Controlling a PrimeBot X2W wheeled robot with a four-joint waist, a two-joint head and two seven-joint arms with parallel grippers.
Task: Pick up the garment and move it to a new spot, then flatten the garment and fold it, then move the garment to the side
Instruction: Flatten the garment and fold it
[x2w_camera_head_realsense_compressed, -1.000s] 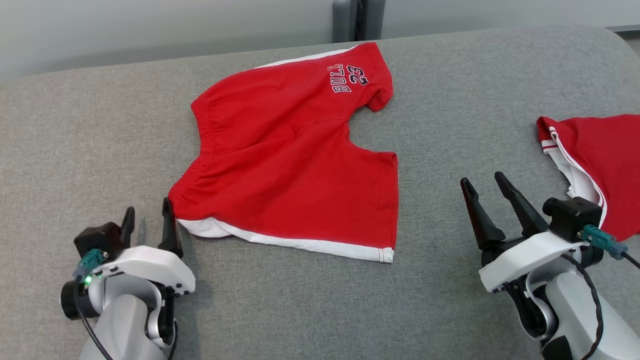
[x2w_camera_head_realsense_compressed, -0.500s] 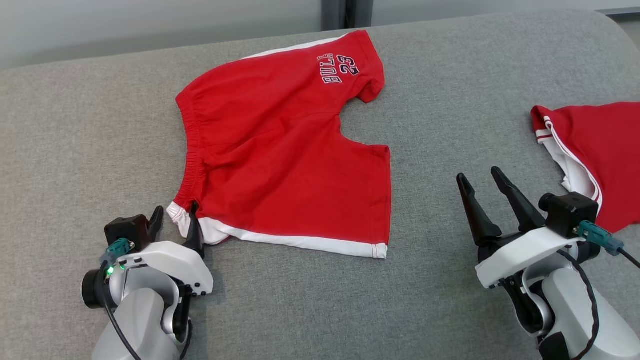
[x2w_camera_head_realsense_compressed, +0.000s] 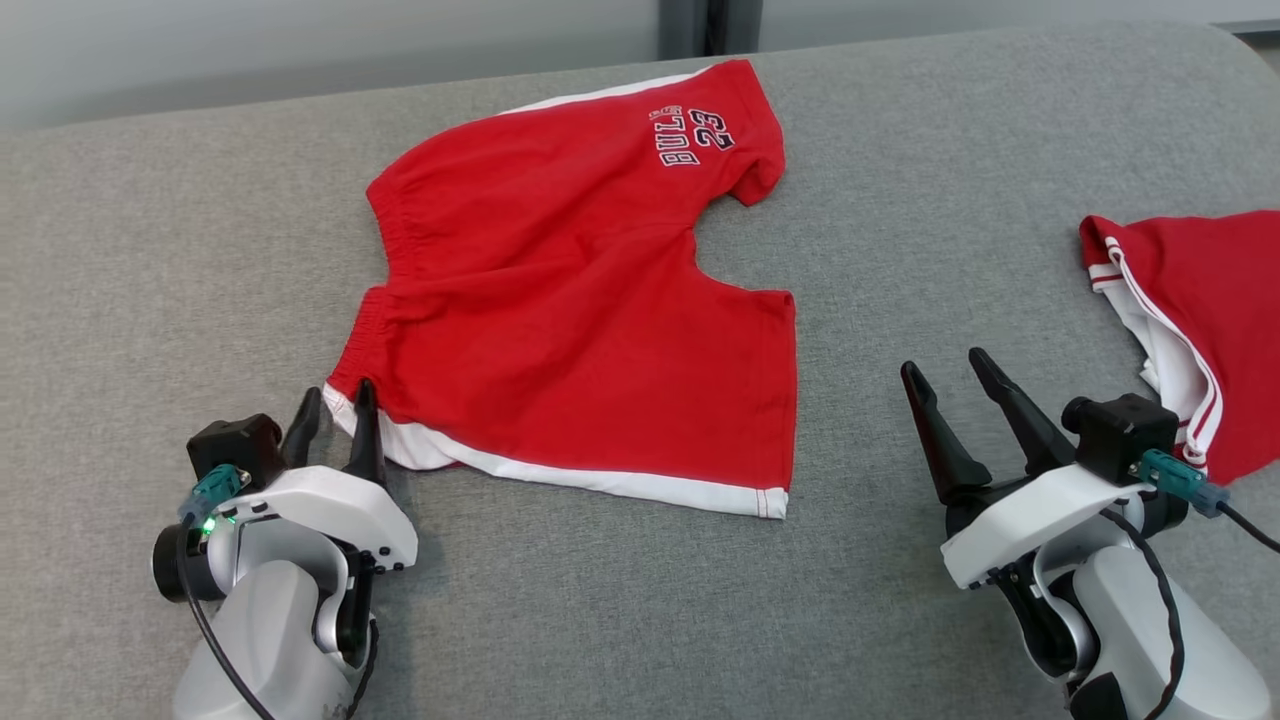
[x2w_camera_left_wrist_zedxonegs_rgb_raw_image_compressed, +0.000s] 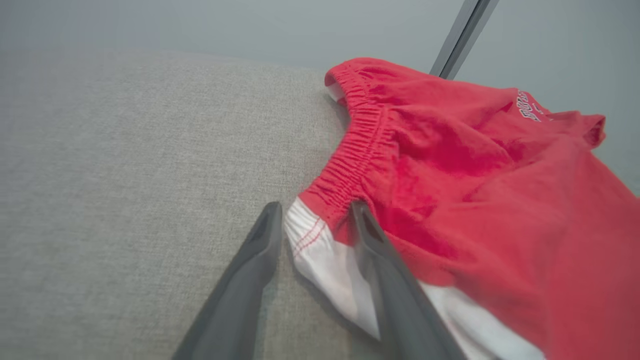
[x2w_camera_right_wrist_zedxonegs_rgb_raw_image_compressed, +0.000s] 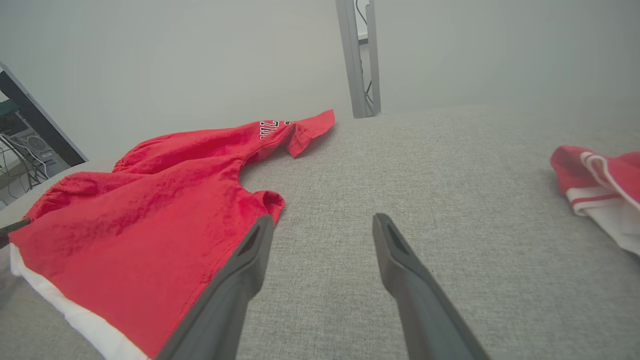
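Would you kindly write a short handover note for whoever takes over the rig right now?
The left end effector is open, fingers straddling the white-trimmed waistband corner of the red shorts, not clamped.
The right end effector is open and empty, above bare grey cushion right of the shorts.
The shorts lie spread out, unfolded; a second red garment sits at far right.
Done: shorts spread out flat. Remaining: grasp, fold, set aside.
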